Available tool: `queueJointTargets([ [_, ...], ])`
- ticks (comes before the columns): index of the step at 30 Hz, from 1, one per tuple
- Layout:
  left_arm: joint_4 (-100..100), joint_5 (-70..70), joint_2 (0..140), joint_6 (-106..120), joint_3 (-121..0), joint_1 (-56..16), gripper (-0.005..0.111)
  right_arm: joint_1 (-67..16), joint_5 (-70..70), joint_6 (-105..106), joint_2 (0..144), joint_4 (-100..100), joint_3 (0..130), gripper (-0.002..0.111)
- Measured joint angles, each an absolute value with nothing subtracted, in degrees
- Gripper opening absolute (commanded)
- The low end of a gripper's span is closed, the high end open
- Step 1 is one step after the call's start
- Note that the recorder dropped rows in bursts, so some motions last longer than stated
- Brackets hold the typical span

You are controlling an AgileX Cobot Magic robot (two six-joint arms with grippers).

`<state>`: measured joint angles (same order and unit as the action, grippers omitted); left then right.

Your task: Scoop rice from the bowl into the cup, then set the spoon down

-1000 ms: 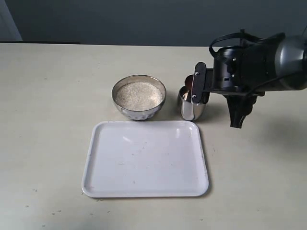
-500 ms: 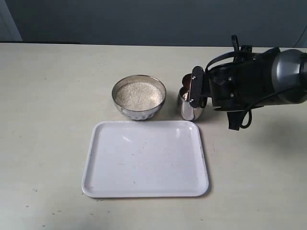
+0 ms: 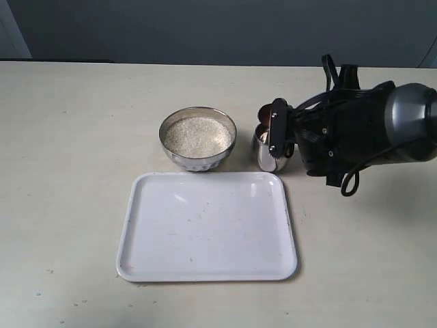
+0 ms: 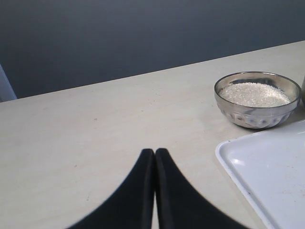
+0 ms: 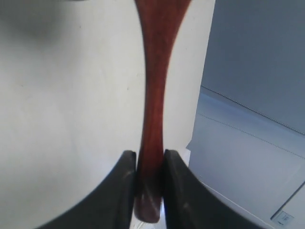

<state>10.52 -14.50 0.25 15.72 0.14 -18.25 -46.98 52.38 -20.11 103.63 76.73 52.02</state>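
Note:
The steel bowl (image 3: 198, 139) holds a flat heap of off-white rice (image 3: 197, 136) and stands behind the tray; the left wrist view shows the bowl (image 4: 257, 99) with its rice (image 4: 255, 94) too. Right of it stands the small steel cup (image 3: 268, 149), partly hidden by my right gripper (image 3: 276, 135). That gripper (image 5: 149, 160) is shut on the handle of the reddish-brown spoon (image 5: 155, 95), whose oval end (image 3: 263, 112) shows just above the cup's rim. My left gripper (image 4: 155, 155) is shut on nothing, above bare table well left of the bowl.
A white rectangular tray (image 3: 207, 226) lies in front of the bowl and cup; its corner (image 4: 267, 176) shows in the left wrist view. The beige table (image 3: 75, 171) spreads all around. The right arm's dark body (image 3: 355, 130) hangs over the table right of the cup.
The right arm has rolled and sunk a little, and its gripper with the spoon has shifted slightly left over the cup. Bowl, cup and tray have stayed put.

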Motion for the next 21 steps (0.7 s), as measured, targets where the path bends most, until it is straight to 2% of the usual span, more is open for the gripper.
queueJointTargets([
  [18, 10.52, -14.5, 0.25, 15.72, 0.14, -18.25, 0.001, -47.08, 53.96, -22.91, 103.63, 77.57, 51.89, -0.001],
  [21, 10.52, -14.5, 0.25, 15.72, 0.14, -18.25, 0.001, -47.22, 53.96, -23.0, 101.77, 72.91, 51.89, -0.001],
])
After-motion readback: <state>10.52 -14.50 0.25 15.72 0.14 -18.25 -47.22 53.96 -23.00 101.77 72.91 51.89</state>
